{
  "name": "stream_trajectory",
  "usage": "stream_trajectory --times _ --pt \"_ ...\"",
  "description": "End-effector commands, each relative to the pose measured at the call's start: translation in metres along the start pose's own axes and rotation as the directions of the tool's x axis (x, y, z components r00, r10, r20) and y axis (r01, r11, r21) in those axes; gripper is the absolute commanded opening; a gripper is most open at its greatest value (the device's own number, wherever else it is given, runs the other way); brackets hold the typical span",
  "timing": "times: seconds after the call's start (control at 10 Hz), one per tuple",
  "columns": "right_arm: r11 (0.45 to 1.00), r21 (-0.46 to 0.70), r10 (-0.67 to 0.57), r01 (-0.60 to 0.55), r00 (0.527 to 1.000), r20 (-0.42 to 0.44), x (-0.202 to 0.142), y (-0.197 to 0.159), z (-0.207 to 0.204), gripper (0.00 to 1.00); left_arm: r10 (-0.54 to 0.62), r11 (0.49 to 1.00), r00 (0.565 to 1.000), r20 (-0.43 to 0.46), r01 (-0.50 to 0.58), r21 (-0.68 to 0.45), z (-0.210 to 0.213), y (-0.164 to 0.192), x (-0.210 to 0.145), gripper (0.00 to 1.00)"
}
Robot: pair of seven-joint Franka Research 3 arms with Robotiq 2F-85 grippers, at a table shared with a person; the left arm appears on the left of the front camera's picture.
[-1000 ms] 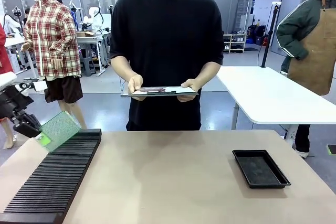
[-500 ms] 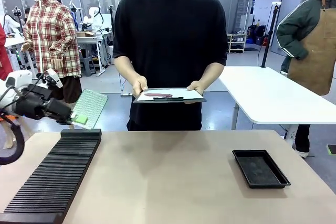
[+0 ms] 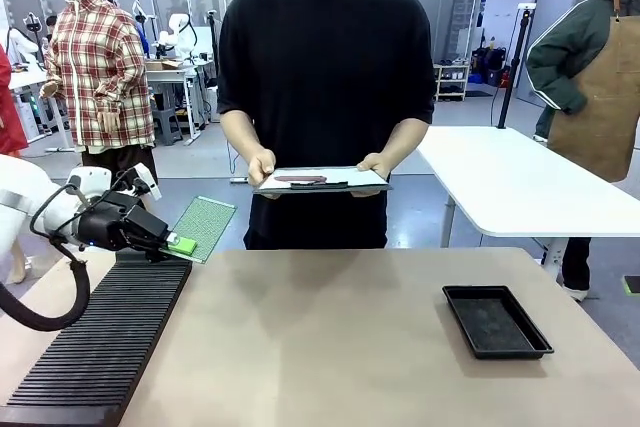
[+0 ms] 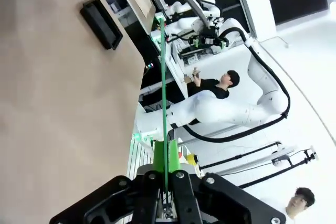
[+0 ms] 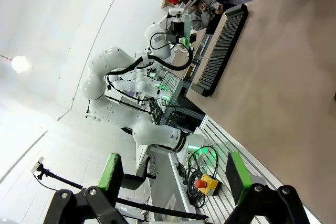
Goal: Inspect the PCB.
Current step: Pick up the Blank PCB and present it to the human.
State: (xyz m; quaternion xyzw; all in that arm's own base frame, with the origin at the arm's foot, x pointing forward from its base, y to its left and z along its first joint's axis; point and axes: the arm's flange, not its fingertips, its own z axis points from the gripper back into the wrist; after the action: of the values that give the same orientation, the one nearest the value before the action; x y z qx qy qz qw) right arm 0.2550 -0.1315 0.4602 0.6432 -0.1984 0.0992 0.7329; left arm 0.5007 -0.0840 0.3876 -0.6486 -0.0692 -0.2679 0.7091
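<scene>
From the front: grips the PCB (image 3: pixel 206 226) in the left gripper (image 3: pixel 180 244), pads clenched on its near edge. Holds the board tilted in the air, just past the far end of the black slotted rack (image 3: pixel 105 342) and above the table (image 3: pixel 330 347). Faces a person across the table, who holds a clipboard (image 3: pixel 322 179) in both hands. Has the black tray (image 3: pixel 497 321) well apart to the right.

From the left wrist: looks straight along the PCB (image 4: pixel 162 93), edge-on, a thin green line rising from between the closed pads of the left gripper (image 4: pixel 167 157). Shows no bend along that line, so suggests a board that is stiff, thin and light. Pinches only a narrow strip at the rim. Probably enough for so light a piece, though liable to pivot or slip in a fast swing. Best taken by the bare margin, not across the dotted face.

From the right wrist: finds the right gripper (image 5: pixel 173 174) released, green pads wide apart with nothing between them, and the black slotted rack (image 5: pixel 220 45) far off.
</scene>
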Motion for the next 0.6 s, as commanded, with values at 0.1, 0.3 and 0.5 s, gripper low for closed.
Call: stream_trajectory --times 0.1,0.3,0.5 --pt "1.000 0.011 0.020 -0.020 1.000 0.004 0.001 0.001 0.001 1.00 -0.045 0.995 0.999 -0.008 0.044 -0.090 0.020 0.028 0.019 0.03" --pt "1.000 0.011 0.020 -0.020 1.000 0.004 0.001 0.001 0.001 1.00 -0.076 0.991 0.997 0.018 0.078 -0.105 0.015 0.036 0.021 0.03" --pt "1.000 0.011 0.020 -0.020 1.000 0.004 0.001 0.001 0.001 1.00 -0.042 0.997 0.999 0.000 0.042 -0.064 0.017 0.037 0.015 0.03"
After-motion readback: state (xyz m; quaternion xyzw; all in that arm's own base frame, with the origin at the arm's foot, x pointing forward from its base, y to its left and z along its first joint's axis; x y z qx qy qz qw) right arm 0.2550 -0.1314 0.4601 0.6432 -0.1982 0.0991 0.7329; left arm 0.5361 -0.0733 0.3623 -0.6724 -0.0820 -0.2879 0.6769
